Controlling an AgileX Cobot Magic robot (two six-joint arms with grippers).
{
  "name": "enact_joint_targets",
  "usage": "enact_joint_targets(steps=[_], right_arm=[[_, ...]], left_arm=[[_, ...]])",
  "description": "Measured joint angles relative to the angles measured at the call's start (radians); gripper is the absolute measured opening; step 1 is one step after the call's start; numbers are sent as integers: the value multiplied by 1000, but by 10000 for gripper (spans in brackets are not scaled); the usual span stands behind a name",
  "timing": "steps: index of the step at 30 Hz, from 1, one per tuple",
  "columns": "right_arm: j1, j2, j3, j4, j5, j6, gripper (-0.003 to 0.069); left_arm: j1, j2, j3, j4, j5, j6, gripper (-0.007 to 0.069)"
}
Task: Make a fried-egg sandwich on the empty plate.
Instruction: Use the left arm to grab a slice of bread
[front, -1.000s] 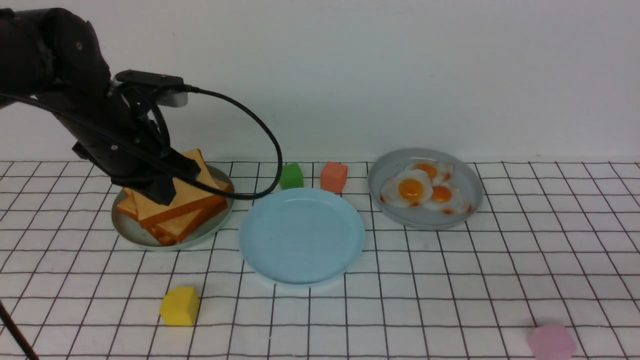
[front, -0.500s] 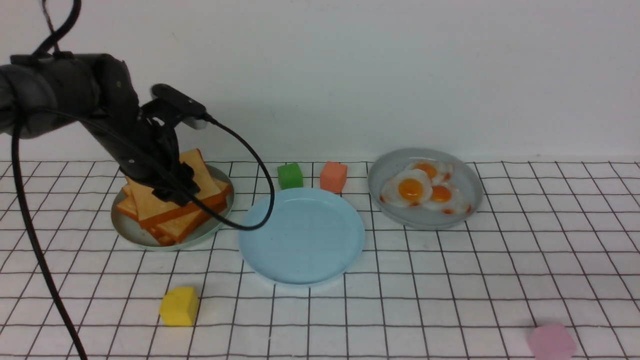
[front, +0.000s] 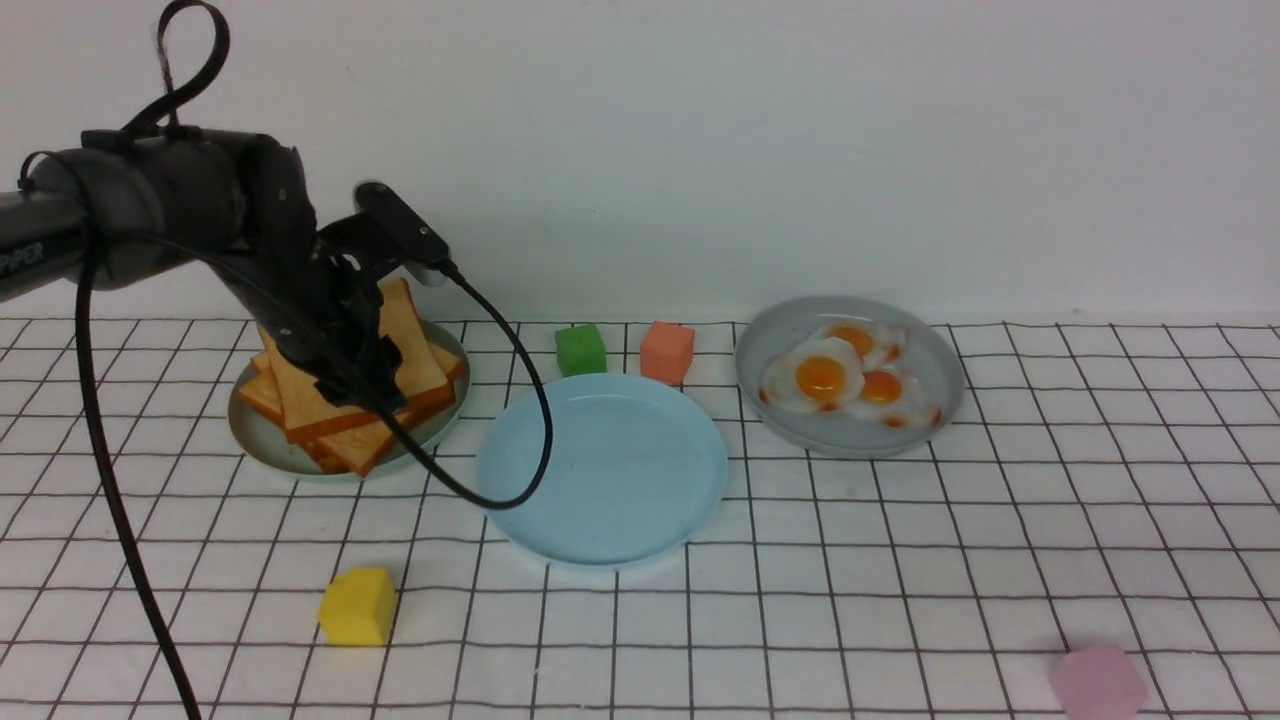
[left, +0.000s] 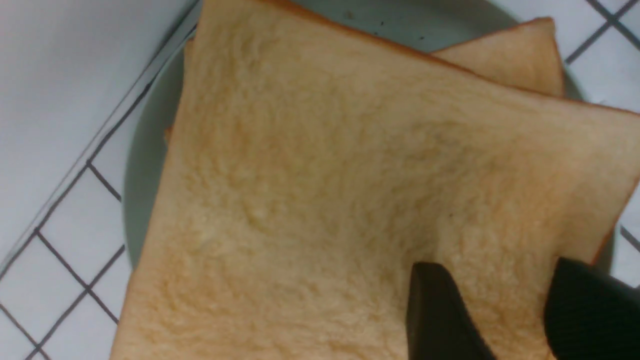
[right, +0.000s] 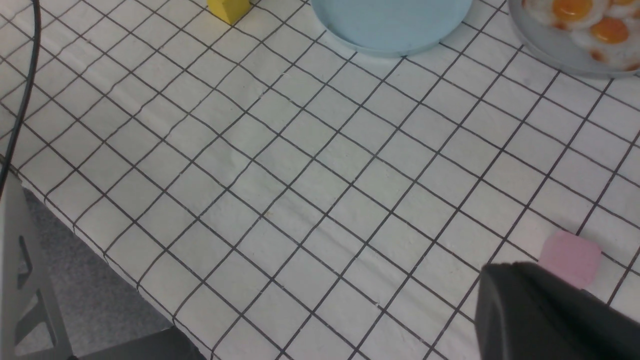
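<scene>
Two slices of the toast stack (left: 325, 200) show under our left gripper (left: 495, 265), left of the empty plate (front: 602, 470).
Jaws apart over the top slice; right gripper (right: 545, 310) cropped, we can't tell. Since earlier the left arm's swung round.

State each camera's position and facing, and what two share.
Front view: between the robot's arms, facing forward over the grid table to the wall; left arm shows.
Left wrist view: on the left wrist, looking closely onto the top toast slice; left gripper shows, fingers apart.
Right wrist view: on the right wrist, looking across the table toward the empty plate; part of the right gripper shows.
Shared: front and right wrist views both show that plate, yellow block and pink block.
</scene>
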Motion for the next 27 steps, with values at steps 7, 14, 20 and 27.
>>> enact_joint_targets(steps=[7, 14, 20, 27], right_arm=[[0, 0, 0, 31, 17, 0, 25], [0, 0, 0, 34, 18, 0, 29], [0, 0, 0, 34, 18, 0, 33], [0, 0, 0, 34, 18, 0, 38]], left_arm=[[-2, -60, 7, -5, 18, 0, 298], [-2, -69, 14, -12, 40, 0, 379], [-2, -36, 19, -6, 19, 0, 456], [-2, 17, 18, 32, -17, 0, 464]])
